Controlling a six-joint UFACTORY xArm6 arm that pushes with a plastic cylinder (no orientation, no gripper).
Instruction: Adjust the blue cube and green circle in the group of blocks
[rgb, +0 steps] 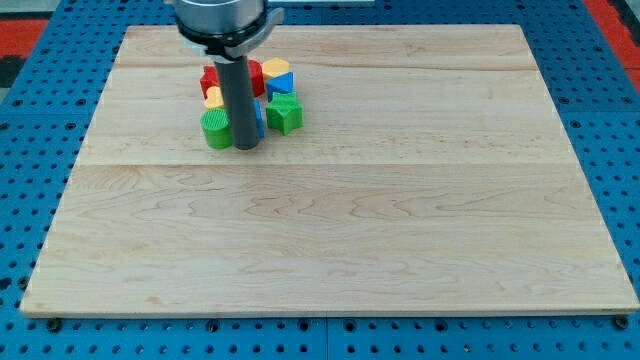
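While dark rod stands upright at cluster's lower edge, my tip (246, 147) rests on wooden counter (330, 230), no hand fitted. Green circle block (216, 129) touches tip's left; blue cube (259, 117) mostly hidden behind rod. Green star-like block (284, 113) right; red (254, 76), yellow (213, 98), blue (279, 82) blocks crowd above.

Wooden board (330, 220) on blue pegboard (30, 150)

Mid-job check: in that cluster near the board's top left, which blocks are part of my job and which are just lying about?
In the job:
green circle, just left of my tip
blue cube, mostly hidden behind the rod

Lying about:
green star-shaped block
red blocks
yellow blocks
second blue block
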